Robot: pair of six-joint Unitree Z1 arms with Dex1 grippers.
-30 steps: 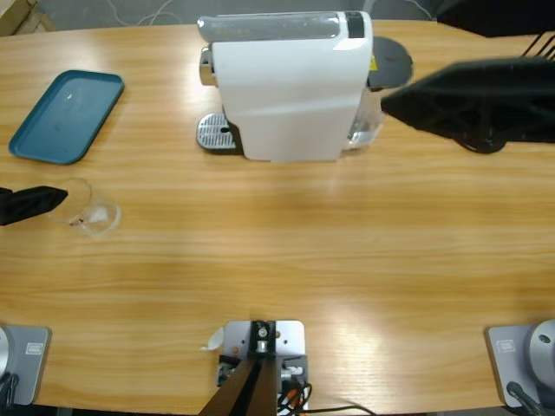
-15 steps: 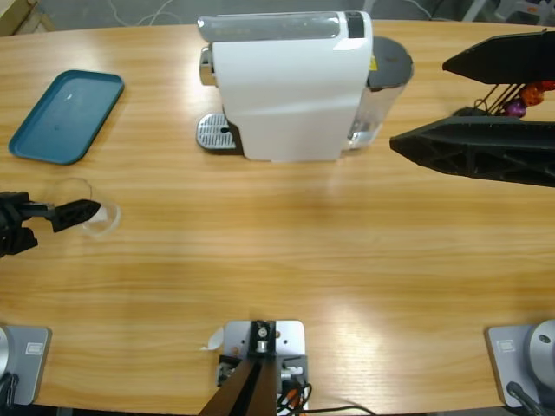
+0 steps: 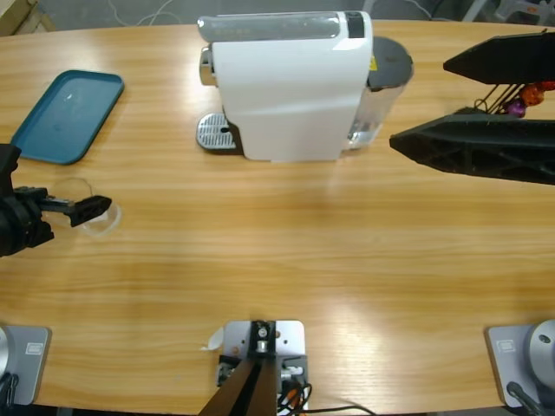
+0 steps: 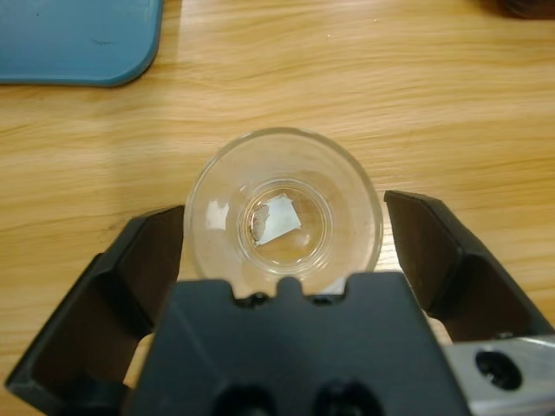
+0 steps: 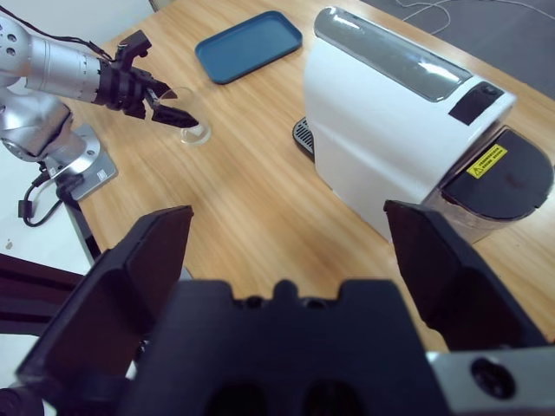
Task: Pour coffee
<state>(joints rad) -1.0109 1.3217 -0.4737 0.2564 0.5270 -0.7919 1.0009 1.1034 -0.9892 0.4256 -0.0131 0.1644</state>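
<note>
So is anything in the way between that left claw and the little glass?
Nothing visible. The left gripper is open with its jaws on either side of the glass tumbler, only bare table around it.

Clear glass tumbler (image 4: 284,208) upright on surface (image 4: 364,95), near its left end, just below blue tray (image 4: 78,39). Coffee (image 4: 258,227): none, only a small pale patch on its bottom.
</note>
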